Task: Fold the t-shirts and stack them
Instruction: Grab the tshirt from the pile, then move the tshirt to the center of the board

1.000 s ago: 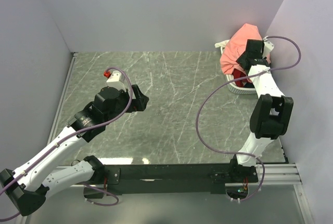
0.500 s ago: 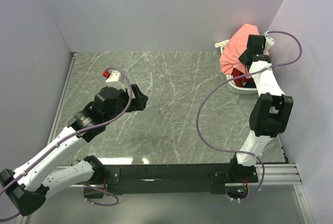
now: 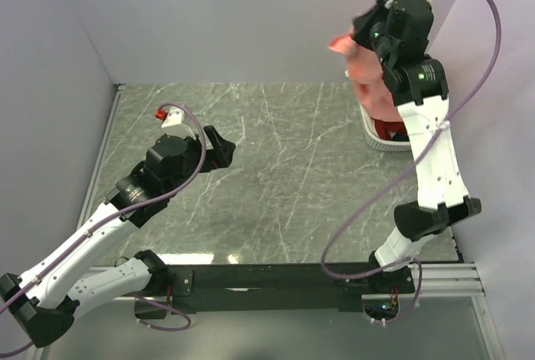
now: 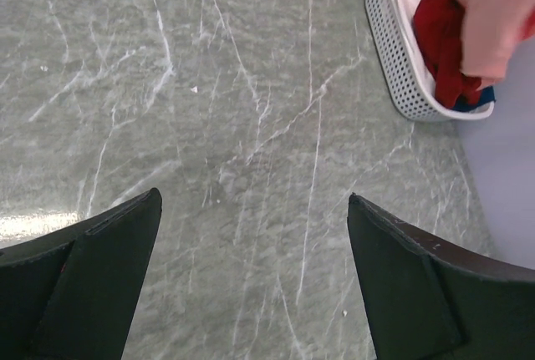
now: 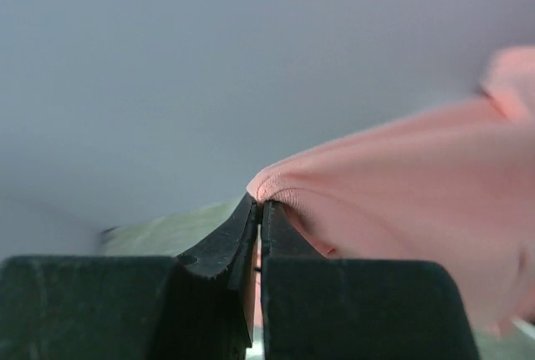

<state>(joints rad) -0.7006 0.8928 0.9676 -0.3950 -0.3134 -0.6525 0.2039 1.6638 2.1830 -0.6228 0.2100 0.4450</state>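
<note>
My right gripper [image 5: 259,201] is shut on a fold of the salmon-pink t-shirt [image 5: 401,201]. In the top view that gripper [image 3: 364,36] is raised high at the back right, and the pink t-shirt [image 3: 365,63] hangs from it over the white basket [image 3: 386,144]. A dark red t-shirt [image 4: 439,34] lies in the basket [image 4: 393,68], with a sliver of blue t-shirt [image 4: 485,97] under it and white cloth [image 4: 411,1] by the wall. My left gripper [image 4: 253,197] hovers open over bare marble, left of centre [image 3: 224,149], with nothing between its fingers.
The basket stands in the table's back right corner against the walls. Grey walls close the table on the left, back and right. A purple cable loops off each arm.
The right gripper shut on the pink t-shirt and rose sharply, pulling it up out of the basket. The left arm shifted slightly toward the back.
</note>
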